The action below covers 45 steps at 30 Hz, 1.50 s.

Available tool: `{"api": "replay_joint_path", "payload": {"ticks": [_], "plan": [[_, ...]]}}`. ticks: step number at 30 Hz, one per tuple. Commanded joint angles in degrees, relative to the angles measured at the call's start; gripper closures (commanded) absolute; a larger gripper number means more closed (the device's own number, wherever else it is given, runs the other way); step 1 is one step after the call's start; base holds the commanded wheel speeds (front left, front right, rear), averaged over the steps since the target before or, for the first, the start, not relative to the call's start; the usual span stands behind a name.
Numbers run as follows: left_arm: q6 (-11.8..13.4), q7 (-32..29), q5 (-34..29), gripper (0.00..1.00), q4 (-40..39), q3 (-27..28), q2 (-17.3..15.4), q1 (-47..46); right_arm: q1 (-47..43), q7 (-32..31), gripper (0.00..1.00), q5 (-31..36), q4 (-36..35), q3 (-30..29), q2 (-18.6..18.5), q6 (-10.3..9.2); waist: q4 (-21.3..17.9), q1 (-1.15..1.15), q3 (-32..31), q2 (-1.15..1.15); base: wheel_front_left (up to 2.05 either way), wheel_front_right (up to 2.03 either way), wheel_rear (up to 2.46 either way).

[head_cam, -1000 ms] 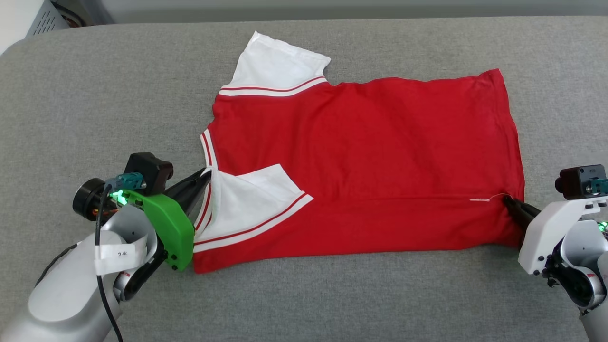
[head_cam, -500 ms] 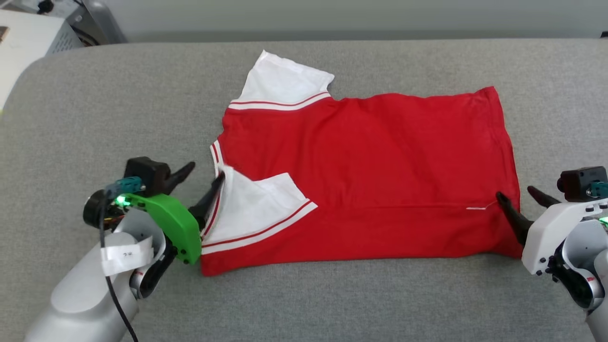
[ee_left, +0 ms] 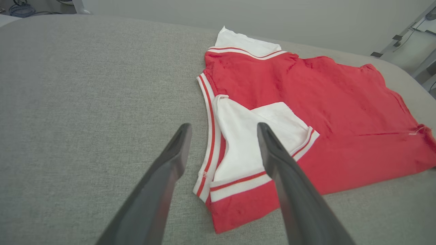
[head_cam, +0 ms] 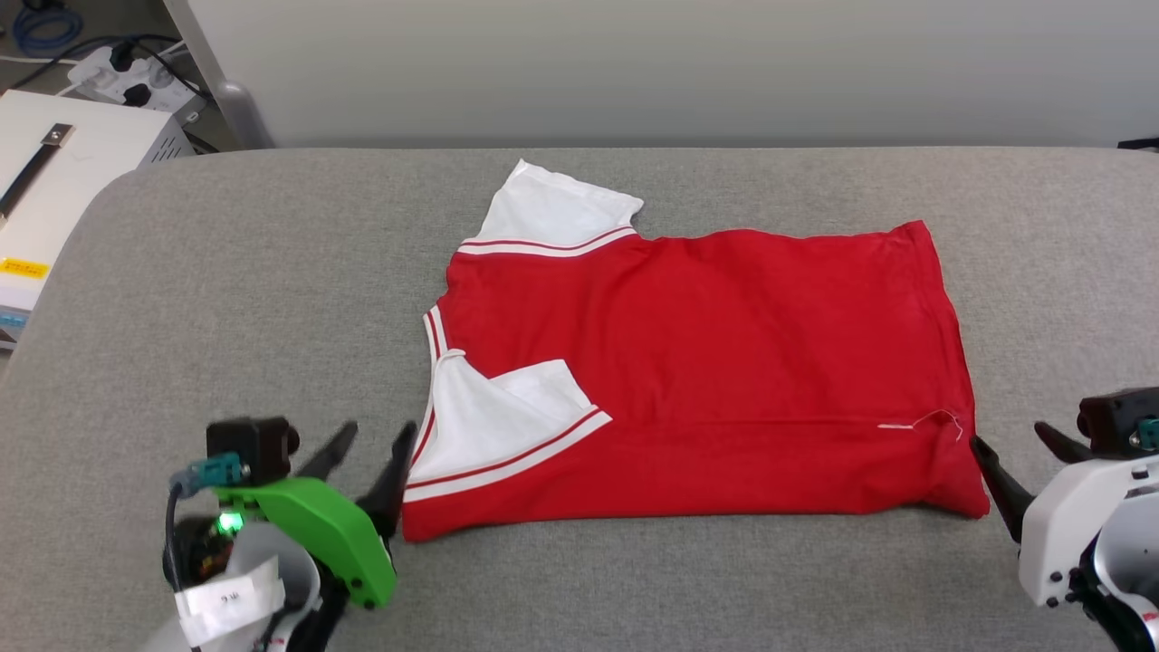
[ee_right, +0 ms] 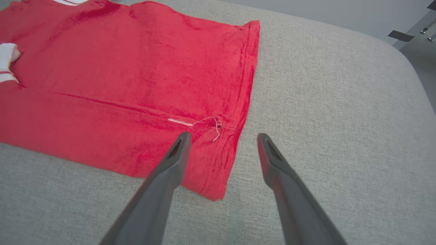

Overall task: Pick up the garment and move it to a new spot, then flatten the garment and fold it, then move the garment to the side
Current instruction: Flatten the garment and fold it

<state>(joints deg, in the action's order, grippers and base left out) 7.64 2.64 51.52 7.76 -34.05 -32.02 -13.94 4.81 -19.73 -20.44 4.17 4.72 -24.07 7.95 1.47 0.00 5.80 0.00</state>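
The garment point(head_cam: 706, 380) is being supported, partly folded, by the grey tabletop point(head_cam: 272, 299). The left end effector point(head_cam: 380, 427) and right end effector point(head_cam: 1009, 435) are being held wide open beside its opposite ends, nothing gripped.

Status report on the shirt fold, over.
Left end effector open, beside folded sleeve. Right end effector open, at hem corner. Garment flat on grey surface, near side folded over. No obstruction seen.

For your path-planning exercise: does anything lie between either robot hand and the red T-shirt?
Nothing visible does. The left hand is open beside the collar end of the red T-shirt, the right hand open by its hem corner.
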Motion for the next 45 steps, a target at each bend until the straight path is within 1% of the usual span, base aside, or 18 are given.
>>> {"api": "replay_joint_path", "payload": {"ticks": [1,5,9,13,18,26,29,30,31,32,38,42,45], "plan": [[1.58,-1.54,2.01,0.00,-1.24,0.43,0.29,2.34,-1.61,-1.78,0.00,0.79,-1.46,-1.19,1.18,-0.46,-0.09,0.00,0.31,0.00,0.00,0.00,0.00],[4.91,-5.46,3.92,0.00,-4.75,-0.03,-0.28,5.53,-4.34,-5.72,0.00,2.25,-6.41,-4.37,4.66,-0.46,-0.47,0.00,1.54,0.00,0.00,0.00,0.00],[7.19,-8.05,2.87,0.00,-5.93,-1.46,-0.98,5.80,-5.82,-7.59,0.00,3.48,-9.54,-5.91,7.03,-0.46,-1.02,0.00,3.09,0.00,0.00,0.00,0.00],[9.08,-9.27,1.93,0.00,-5.60,-1.85,-0.97,4.70,-6.51,-8.44,0.00,4.10,-11.14,-6.35,7.93,-0.46,-1.63,0.00,4.62,0.00,0.00,0.00,0.00],[11.13,-9.86,0.27,0.00,-2.85,-2.03,-1.17,2.91,-5.90,-8.85,0.00,4.25,-12.21,-6.06,8.26,-0.46,-2.88,0.00,6.41,0.00,0.00,0.00,0.00],[12.11,-13.07,0.43,0.00,2.76,-3.38,-1.06,2.36,-4.99,-8.46,0.00,4.13,-12.51,-5.54,8.05,-0.46,-4.75,0.00,8.53,0.00,0.00,0.00,0.00],[11.40,-14.98,0.91,0.00,4.59,-4.50,-0.73,2.30,-4.98,-8.22,0.00,4.02,-12.36,-5.53,7.91,-0.46,-4.89,0.00,8.65,0.00,0.00,0.00,0.00],[10.93,-15.77,1.25,0.21,5.08,-4.91,-0.54,2.30,-5.03,-8.19,0.00,4.01,-12.26,-5.62,7.81,-0.46,-4.86,0.00,8.57,0.00,0.00,0.00,0.00],[10.56,-16.14,1.44,0.69,5.38,-5.16,-0.39,2.25,-5.08,-8.17,0.00,4.04,-12.15,-5.70,7.70,-0.46,-4.77,0.00,8.41,0.00,0.00,0.00,0.00],[10.10,-16.31,1.54,1.00,5.63,-5.42,-0.17,2.13,-5.16,-8.14,0.00,4.12,-12.00,-5.81,7.50,-0.46,-4.58,0.00,8.09,0.00,0.00,0.00,0.00],[8.42,-14.51,1.87,1.00,4.81,-5.31,0.87,1.82,-5.60,-8.59,0.00,4.25,-11.55,-6.28,6.27,-0.46,-2.90,0.00,5.70,0.00,0.00,0.00,0.00],[7.80,-12.06,2.27,1.00,0.75,-3.97,1.16,1.59,-5.69,-9.48,0.00,4.38,-11.21,-7.01,5.23,-0.46,-1.12,0.00,4.23,0.00,0.00,0.00,0.00],[8.17,-11.03,1.86,1.00,-3.35,-3.18,0.46,1.37,-5.49,-10.62,0.00,4.58,-10.17,-7.79,5.00,-0.46,0.09,0.00,3.93,0.00,0.00,0.00,0.00]]}}
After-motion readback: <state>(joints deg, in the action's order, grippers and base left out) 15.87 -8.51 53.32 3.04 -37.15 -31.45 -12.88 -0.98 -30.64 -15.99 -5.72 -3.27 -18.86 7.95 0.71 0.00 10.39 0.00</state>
